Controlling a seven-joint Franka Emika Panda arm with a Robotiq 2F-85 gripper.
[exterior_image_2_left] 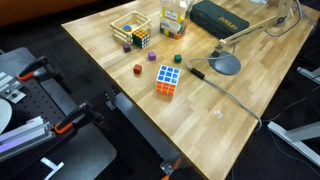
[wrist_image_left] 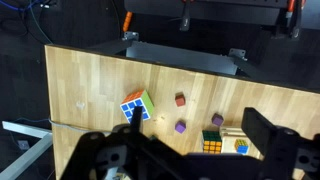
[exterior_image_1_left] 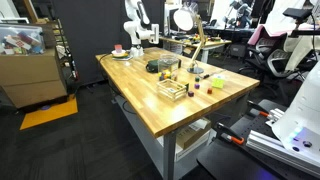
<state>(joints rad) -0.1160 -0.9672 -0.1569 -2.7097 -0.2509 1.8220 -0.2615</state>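
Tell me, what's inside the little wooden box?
A small puzzle cube sits inside the wooden box, at one corner. Whatever lies under the cube is covered.

Nearest to you is the Rubik's cube (wrist_image_left: pixel 138 105), solved, with blue, orange and green each filling one of the faces you can see. It sits flat on one face on the wooden counter (wrist_image_left: pixel 80 80), turned cornerwise to the counter's edge in the wrist view. In an exterior view you find the same Rubik's cube (exterior_image_2_left: pixel 168 79) upright on bare wood, touching nothing. A small purple block (exterior_image_2_left: pixel 151 55) lies near it but apart.
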